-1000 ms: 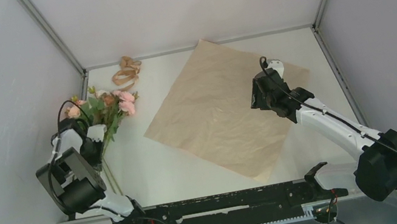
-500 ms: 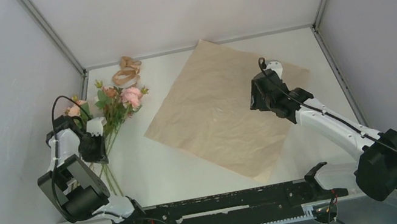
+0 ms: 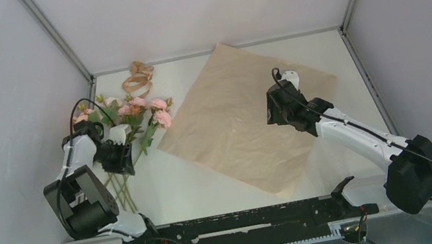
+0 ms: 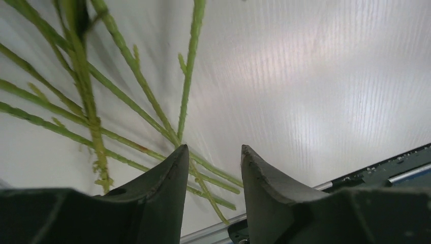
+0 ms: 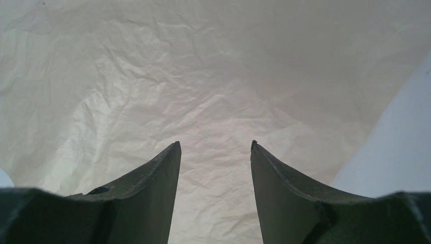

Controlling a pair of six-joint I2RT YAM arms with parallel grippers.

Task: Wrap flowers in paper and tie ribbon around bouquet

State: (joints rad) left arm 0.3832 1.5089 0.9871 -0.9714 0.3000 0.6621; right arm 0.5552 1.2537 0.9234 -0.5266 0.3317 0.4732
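the left gripper [image 4: 211, 152] has slid the flowers [image 3: 139, 111] right, just short of the paper [image 3: 233, 119], and now opens; the right gripper [image 5: 214, 146] hangs open.

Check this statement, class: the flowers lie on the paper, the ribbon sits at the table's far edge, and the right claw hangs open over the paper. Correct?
No: the flowers lie on the bare table left of the paper, as the top external view shows. The rest holds.
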